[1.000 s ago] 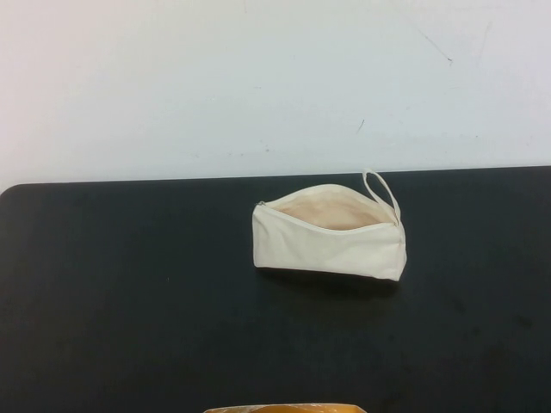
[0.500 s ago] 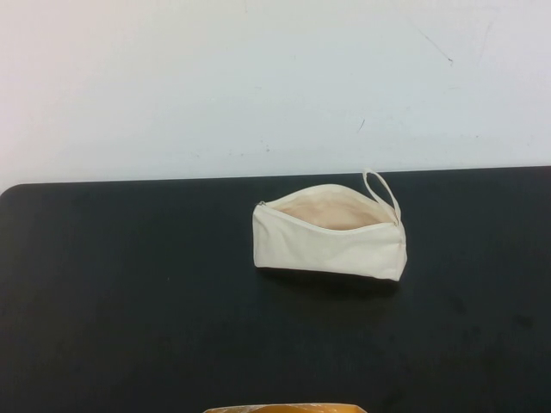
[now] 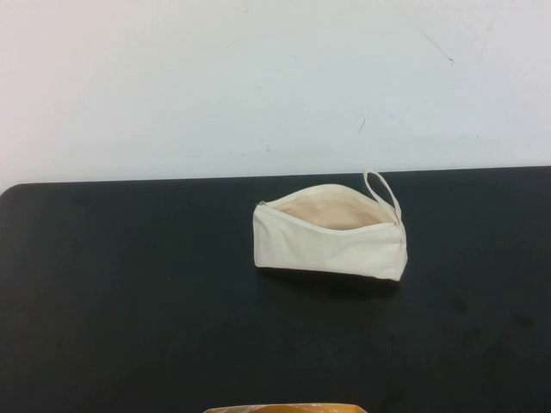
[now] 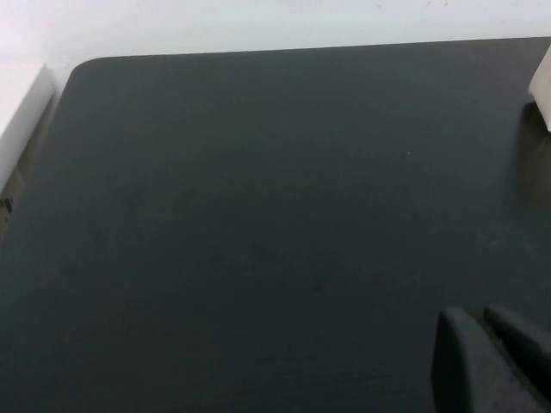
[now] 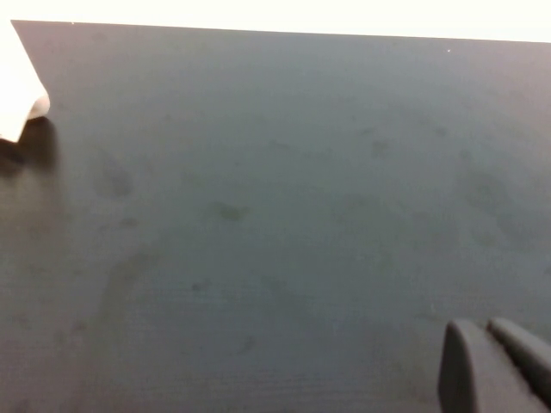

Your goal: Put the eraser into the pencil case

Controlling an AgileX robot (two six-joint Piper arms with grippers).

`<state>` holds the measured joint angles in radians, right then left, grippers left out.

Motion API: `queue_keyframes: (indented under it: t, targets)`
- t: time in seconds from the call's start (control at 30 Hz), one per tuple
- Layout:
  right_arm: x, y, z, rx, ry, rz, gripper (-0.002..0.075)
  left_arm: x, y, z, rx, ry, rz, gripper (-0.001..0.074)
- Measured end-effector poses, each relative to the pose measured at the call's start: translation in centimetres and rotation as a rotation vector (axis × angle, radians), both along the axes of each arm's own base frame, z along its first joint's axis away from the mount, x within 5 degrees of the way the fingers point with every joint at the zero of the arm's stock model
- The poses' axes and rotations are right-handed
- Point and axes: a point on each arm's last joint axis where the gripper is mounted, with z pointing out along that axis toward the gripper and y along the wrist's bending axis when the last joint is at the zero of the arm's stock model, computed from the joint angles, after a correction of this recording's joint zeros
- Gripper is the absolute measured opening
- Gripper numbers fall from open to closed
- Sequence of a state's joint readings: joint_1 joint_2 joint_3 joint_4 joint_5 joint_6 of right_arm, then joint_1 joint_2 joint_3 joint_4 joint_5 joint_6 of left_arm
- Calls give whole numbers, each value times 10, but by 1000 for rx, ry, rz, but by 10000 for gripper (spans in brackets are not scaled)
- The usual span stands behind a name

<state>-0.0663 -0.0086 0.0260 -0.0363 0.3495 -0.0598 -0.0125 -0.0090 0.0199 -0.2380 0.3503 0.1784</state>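
Observation:
The cream-white pencil case (image 3: 331, 243) lies on the black table (image 3: 129, 284), right of centre, unzipped with its beige lining (image 3: 331, 212) showing and its loop strap (image 3: 381, 191) at the right end. A corner of it shows in the left wrist view (image 4: 542, 90) and in the right wrist view (image 5: 19, 95). The eraser is out of view. Neither arm shows in the high view. My left gripper (image 4: 479, 320) hovers over bare table with its fingers together and empty. My right gripper (image 5: 482, 331) does the same, well apart from the case.
A tan-orange object (image 3: 284, 408) peeks in at the near table edge. A white wall (image 3: 258, 77) runs behind the table. A white block (image 4: 19, 112) stands off the table's corner in the left wrist view.

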Motion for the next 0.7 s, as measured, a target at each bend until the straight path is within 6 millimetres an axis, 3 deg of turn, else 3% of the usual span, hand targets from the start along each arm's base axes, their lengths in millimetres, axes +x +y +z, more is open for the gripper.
queue_keyframes:
  t: [0.7]
  targets:
    - [0,0,0,0,0,0,0,0,0,0,5,0,-2,-1]
